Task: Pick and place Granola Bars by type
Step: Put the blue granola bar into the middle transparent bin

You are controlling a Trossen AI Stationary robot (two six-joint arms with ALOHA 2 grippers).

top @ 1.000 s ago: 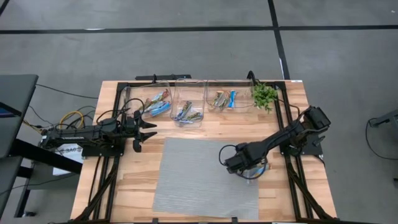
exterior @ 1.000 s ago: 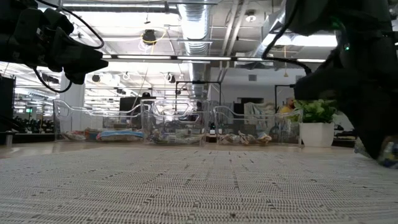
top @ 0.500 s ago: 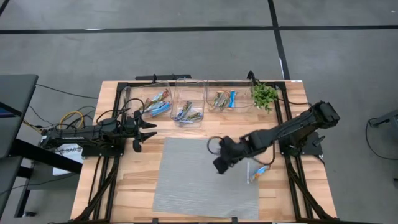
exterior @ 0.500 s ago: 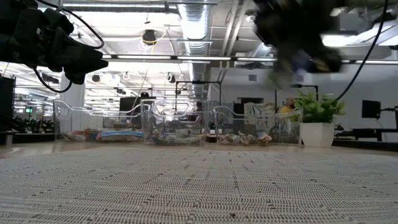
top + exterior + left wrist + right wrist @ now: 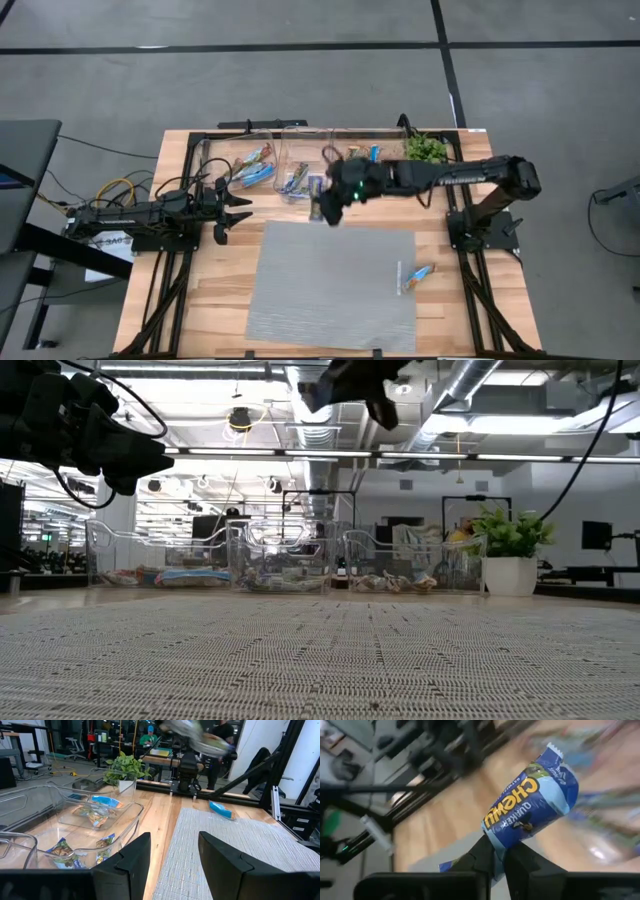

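Observation:
My right gripper (image 5: 325, 208) hangs in the air over the mat's far edge, next to the middle clear bin (image 5: 305, 150). It is shut on a blue wrapped granola bar (image 5: 530, 807). A second blue bar (image 5: 418, 275) lies flat on the table at the mat's right edge; it also shows in the left wrist view (image 5: 221, 810). Several more bars lie in the three bins. My left gripper (image 5: 235, 207) waits, open, above the table near the left bin (image 5: 252, 148) and touches nothing. My right gripper pinches the blue bar by one end of its wrapper (image 5: 496, 839) between its two fingers (image 5: 481, 851). The rest of the bar sticks out past the fingertips. The bar is lifted clear of the table.
A grey woven mat (image 5: 335, 290) covers the table's middle. Three clear bins stand in a row along the far edge, with a small green plant (image 5: 425, 150) to their right. Black frame rails run along the table's left and right edges.
My right gripper has risen from the table's right side with the blue bar and swung toward the far left, across the mat, up to the middle bin. One blue bar has stayed on the table by the mat's right edge.

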